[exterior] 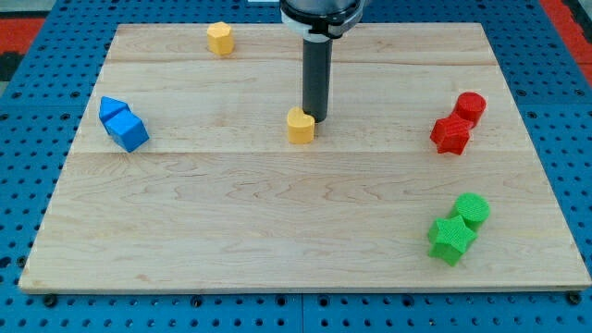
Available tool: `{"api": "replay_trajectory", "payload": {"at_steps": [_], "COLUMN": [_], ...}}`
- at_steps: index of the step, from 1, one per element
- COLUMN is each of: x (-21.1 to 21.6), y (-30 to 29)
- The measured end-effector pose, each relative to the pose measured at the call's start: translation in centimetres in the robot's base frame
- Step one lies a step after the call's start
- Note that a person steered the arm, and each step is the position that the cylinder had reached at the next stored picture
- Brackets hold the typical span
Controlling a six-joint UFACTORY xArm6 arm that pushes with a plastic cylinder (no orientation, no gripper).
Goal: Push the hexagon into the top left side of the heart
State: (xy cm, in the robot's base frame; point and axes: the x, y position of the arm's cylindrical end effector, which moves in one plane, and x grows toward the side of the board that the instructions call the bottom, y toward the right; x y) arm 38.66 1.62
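A yellow hexagon block [220, 38] sits near the board's top edge, left of centre. A yellow heart block [301, 125] lies near the board's middle. My tip [315, 118] is at the heart's upper right side, touching or nearly touching it. The dark rod rises straight up from there to the view's top. The hexagon is far from the tip, up and to the left of it.
Two blue blocks [122, 123] lie together at the left side of the wooden board [277, 231]. A red cylinder [471, 106] and a red star-like block [451, 134] sit at the right. A green cylinder [473, 209] and a green star-like block [451, 239] sit at the lower right.
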Motion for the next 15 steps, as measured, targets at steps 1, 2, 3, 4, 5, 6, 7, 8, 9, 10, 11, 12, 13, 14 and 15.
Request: {"api": "replay_trajectory", "payload": {"at_steps": [1,2,3,4,5,6,7,8,9,10,11,12,13,14,15], "x": [-0.9,-10.7,-18.0,-19.5,-19.2,-14.9,-10.3,-13.2,-11.0,-5.7,-4.3,-8.5,-6.9,-3.2,-3.0], "y": [0.6,0.0,-6.9,-15.1,-16.8,-14.1,-9.2,-11.4,-6.4,-0.6,-0.2,-0.2,-3.3,-3.9,-4.0]}}
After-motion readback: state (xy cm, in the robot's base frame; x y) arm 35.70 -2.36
